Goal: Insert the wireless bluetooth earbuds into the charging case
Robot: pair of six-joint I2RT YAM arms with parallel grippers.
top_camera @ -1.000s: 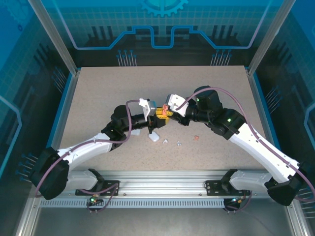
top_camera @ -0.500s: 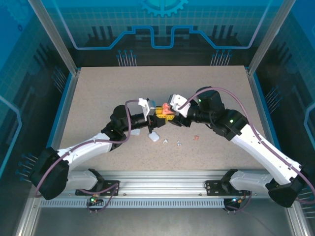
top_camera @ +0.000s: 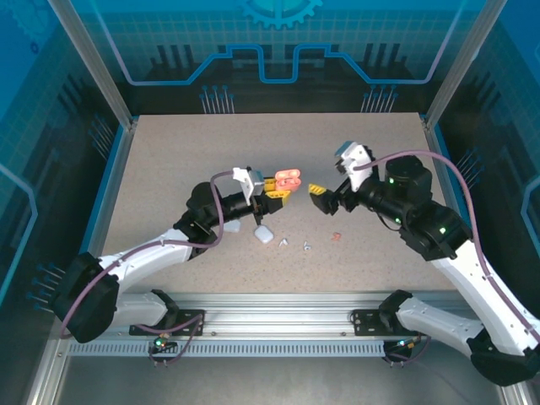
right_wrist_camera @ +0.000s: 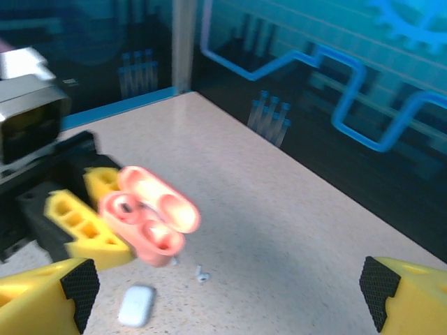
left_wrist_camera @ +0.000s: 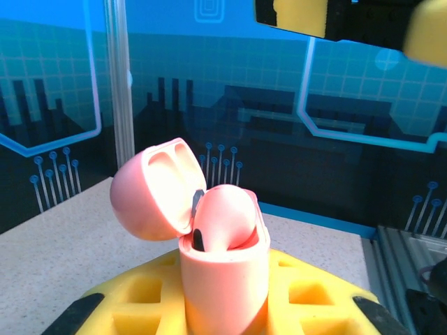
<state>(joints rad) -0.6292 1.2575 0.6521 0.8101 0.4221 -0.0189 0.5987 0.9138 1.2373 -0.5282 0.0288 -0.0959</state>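
My left gripper (top_camera: pixel 277 192) is shut on a salmon-pink charging case (top_camera: pixel 288 179), held above the table with its lid swung open. In the left wrist view the case (left_wrist_camera: pixel 223 279) stands upright between my yellow fingers (left_wrist_camera: pixel 126 307), and a pink earbud (left_wrist_camera: pixel 225 216) sits in it. My right gripper (top_camera: pixel 325 196) hangs open just right of the case, apart from it, with nothing in it. The right wrist view shows the case (right_wrist_camera: pixel 143 223) ahead and to the left of the wide-open right gripper (right_wrist_camera: pixel 223 300). A loose pink earbud (top_camera: pixel 337 236) and two white earbuds (top_camera: pixel 284 243) (top_camera: pixel 306 246) lie on the table.
A white closed case (top_camera: pixel 264 234) lies on the table below the left gripper, also visible in the right wrist view as the white case (right_wrist_camera: pixel 136 306) near a white earbud (right_wrist_camera: pixel 201 273). The speckled table (top_camera: pixel 186 160) is fenced by metal posts and blue panels.
My right gripper has opened wide and drawn back to the right, away from the pink case. The left gripper still holds the case, almost where it was.
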